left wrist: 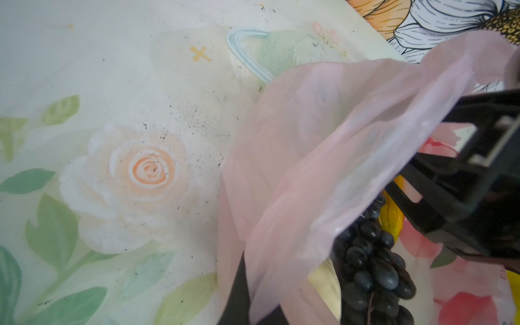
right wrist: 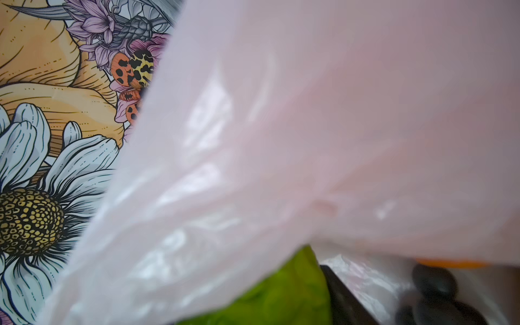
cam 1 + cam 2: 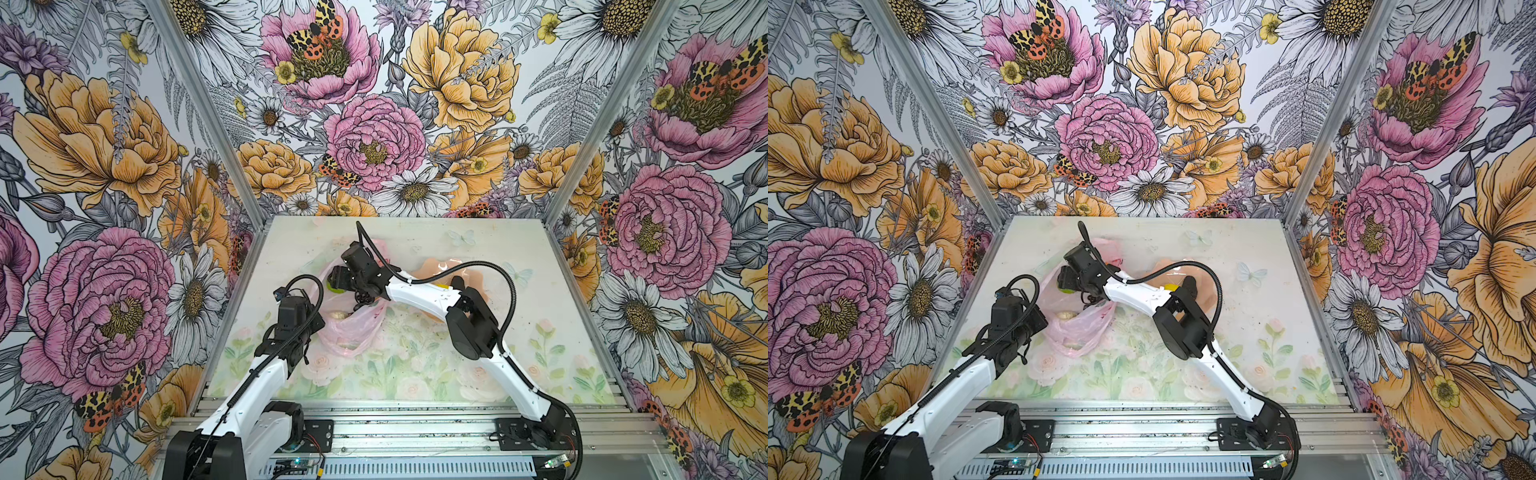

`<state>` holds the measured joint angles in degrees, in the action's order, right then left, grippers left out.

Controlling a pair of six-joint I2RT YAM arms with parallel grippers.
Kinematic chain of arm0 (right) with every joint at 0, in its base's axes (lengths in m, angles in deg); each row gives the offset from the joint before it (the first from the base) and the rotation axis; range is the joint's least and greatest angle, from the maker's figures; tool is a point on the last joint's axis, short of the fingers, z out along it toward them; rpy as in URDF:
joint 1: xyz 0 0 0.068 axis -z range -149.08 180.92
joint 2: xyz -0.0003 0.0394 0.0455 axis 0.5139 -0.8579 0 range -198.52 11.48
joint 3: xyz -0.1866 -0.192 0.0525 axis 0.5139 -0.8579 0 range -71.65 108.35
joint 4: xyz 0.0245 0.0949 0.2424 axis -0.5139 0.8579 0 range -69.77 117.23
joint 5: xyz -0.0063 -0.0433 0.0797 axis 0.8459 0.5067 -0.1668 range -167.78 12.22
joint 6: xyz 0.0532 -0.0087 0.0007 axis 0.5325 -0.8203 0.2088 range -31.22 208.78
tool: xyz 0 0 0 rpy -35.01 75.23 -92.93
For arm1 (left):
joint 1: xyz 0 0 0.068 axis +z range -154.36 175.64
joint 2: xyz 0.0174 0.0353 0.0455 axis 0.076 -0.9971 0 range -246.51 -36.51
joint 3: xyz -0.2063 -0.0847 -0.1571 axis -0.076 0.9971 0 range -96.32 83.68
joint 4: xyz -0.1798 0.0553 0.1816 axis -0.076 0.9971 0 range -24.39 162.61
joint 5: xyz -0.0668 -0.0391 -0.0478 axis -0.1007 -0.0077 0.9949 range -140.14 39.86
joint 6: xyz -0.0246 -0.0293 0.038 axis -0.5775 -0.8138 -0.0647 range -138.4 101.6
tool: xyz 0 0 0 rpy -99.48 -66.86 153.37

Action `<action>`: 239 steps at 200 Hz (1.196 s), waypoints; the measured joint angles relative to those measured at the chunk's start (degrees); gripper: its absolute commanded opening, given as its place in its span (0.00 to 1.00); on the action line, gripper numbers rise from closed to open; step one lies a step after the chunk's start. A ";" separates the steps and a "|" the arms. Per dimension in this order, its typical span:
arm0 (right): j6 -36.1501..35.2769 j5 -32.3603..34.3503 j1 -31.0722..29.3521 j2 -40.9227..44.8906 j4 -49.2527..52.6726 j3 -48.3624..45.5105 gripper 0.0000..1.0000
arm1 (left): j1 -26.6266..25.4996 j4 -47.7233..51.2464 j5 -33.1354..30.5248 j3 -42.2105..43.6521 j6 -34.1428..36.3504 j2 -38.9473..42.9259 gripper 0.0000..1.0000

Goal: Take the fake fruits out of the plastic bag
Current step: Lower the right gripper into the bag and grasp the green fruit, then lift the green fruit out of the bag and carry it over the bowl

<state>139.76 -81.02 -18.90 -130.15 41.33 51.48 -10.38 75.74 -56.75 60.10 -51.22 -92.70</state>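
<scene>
Left of centre on the counter [image 3: 478, 249], the plastic bag [image 3: 353, 328] holds grape bunch [image 1: 374, 264], banana [image 1: 392, 216] and lime [image 2: 281, 292]; one yellow fruit [image 3: 1169, 286] lies in the bowl [image 3: 1202, 279]. Apparently the left hand [image 3: 308, 353] is clenched on its rim; the right hand [image 3: 337, 282] is inside, and I cannot tell its grip.

No text, label, brand or number could be read anywhere. The only sign-like mark was a small yellow cross [image 1: 200, 53] printed on the table mat [image 1: 84, 70].

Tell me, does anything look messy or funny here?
Yes. The bag lies crumpled on the table, and its film blocks most of the right wrist view. Grapes sit inside it, not yet taken out.
</scene>
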 measured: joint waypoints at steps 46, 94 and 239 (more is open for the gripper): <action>-3.67 1.07 -0.04 5.97 0.04 -7.02 0.68 | 0.59 -3.58 0.68 -0.31 1.49 -2.95 0.00; -7.04 1.55 -0.13 11.67 0.28 -14.67 0.69 | 0.59 -6.25 1.16 -0.31 2.43 -4.35 0.00; -8.87 1.90 7.74 43.36 0.63 -48.19 0.70 | 0.52 -7.74 3.08 -0.31 3.04 -6.14 0.00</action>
<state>130.89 -79.12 -11.16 -86.78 41.97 3.29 -9.86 68.00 -53.67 59.80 -48.18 -98.84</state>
